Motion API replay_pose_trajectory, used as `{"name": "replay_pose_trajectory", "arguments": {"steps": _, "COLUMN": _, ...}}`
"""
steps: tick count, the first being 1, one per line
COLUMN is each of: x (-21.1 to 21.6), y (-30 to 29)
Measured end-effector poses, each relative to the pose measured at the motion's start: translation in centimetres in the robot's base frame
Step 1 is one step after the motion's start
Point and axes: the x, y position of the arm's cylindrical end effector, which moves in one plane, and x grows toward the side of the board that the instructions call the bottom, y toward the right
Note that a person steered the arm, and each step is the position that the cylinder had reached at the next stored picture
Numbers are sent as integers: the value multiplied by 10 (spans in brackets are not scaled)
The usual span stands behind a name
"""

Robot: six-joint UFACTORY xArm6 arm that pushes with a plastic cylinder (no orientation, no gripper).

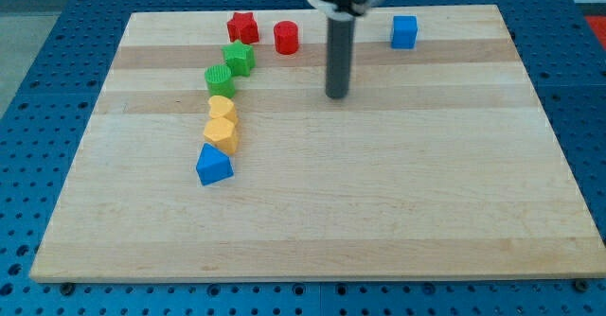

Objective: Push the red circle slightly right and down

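The red circle (286, 37) stands near the board's top edge, left of centre. My tip (337, 96) rests on the board to the right of and below the red circle, about a block's width or two away, not touching it. A red star (242, 26) sits just left of the red circle. The rod rises from the tip to the top of the view.
A green star (239, 59), a green circle (219, 79), a yellow heart (222, 108), a yellow hexagon (222, 132) and a blue triangle (213, 166) form a curved line down the left. A blue cube (404, 32) sits at the top right. The wooden board (379, 202) lies on a blue pegboard.
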Motion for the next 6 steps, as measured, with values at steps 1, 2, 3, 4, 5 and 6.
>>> {"name": "replay_pose_trajectory", "arguments": {"steps": 1, "x": -88, "y": 5}}
{"name": "replay_pose_trajectory", "arguments": {"steps": 2, "x": -125, "y": -42}}
{"name": "replay_pose_trajectory", "arguments": {"steps": 3, "x": -123, "y": -82}}
{"name": "replay_pose_trajectory", "arguments": {"steps": 4, "x": -99, "y": -84}}
{"name": "replay_pose_trajectory", "arguments": {"steps": 5, "x": -58, "y": -80}}
{"name": "replay_pose_trajectory", "arguments": {"steps": 6, "x": -18, "y": -46}}
